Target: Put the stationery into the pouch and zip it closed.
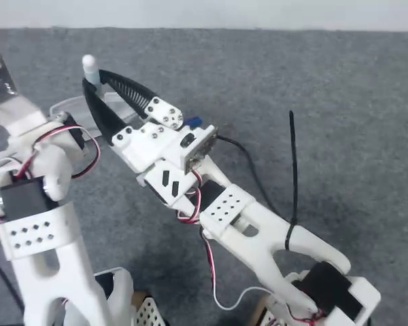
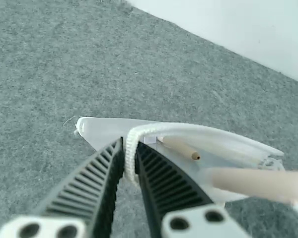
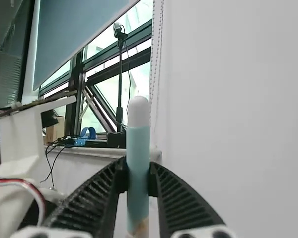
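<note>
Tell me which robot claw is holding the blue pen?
The right gripper: it is shut on the pale blue, white-capped pen, held upright. The left gripper pinches the pouch by its edge instead.

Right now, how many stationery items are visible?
2. A pale blue pen upright in the right fingers; a thin wooden stick inside the pouch. The blurred beige bar by the pouch may be that pen's lower end or a third.

Pouch [image 1: 73, 107] partly hidden behind the arms, blurred tan stick [image 2: 258, 182] cut off at view's edge
</note>
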Robot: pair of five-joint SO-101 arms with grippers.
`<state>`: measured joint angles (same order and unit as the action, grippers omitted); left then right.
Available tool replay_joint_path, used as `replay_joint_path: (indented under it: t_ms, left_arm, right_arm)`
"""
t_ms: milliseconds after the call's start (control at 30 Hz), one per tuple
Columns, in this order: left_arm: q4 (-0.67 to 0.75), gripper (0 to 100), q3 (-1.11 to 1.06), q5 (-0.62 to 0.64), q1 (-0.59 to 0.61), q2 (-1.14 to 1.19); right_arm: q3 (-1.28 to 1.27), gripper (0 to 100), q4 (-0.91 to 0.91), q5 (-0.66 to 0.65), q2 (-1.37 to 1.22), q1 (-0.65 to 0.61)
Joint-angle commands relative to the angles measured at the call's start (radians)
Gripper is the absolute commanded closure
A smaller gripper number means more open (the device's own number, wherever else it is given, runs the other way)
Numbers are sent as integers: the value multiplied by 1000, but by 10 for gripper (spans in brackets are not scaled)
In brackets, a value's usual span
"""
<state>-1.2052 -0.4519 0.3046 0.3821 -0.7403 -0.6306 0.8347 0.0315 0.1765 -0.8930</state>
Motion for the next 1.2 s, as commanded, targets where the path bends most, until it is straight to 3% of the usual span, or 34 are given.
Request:
replay_joint_path:
  t_ms: [0,733,933,1167]
  left_arm:
    - [-2,989,5,5,-11,-2]
    - [28,989,-25,-8,11,-6]
    - [28,989,-25,-8,11,-5]
    - [28,989,-25,-8,11,-2]
  right_arm:
    - [21,993,21,9,-21,-4]
    - [38,991,-36,15,-127,12]
    - [69,837,-173,123,-119,15]
    - [81,863,-206,120,-117,15]
